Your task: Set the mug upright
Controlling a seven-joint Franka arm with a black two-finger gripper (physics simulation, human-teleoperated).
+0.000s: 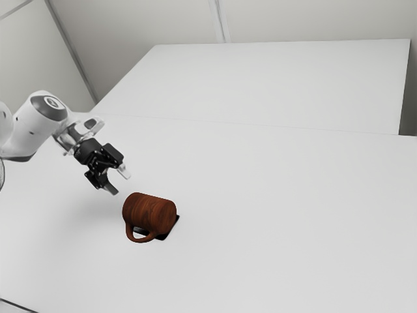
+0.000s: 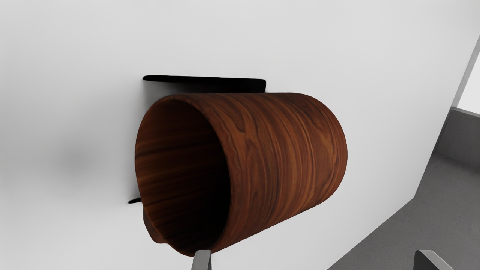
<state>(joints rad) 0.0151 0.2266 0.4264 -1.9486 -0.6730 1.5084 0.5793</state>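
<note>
The brown wood-grain mug (image 1: 151,212) lies on its side on the white table, its handle toward the exterior view's bottom. Up and to the left of it in the exterior view, my gripper (image 1: 118,182) hangs above the table, apart from the mug and holding nothing. In the wrist view the mug (image 2: 288,150) shows its hollow mouth, with a bit of the handle low beside the rim. The gripper (image 2: 313,258) is open, its two fingertips wide apart, one of them overlapping the mug's rim in the picture.
A thin black flat piece (image 1: 171,228) lies partly under the mug. The white table (image 1: 280,215) extends widely around it. A second white surface (image 1: 280,85) stands beyond, toward the exterior view's top. Grey floor (image 2: 405,232) shows past the table's edge in the wrist view.
</note>
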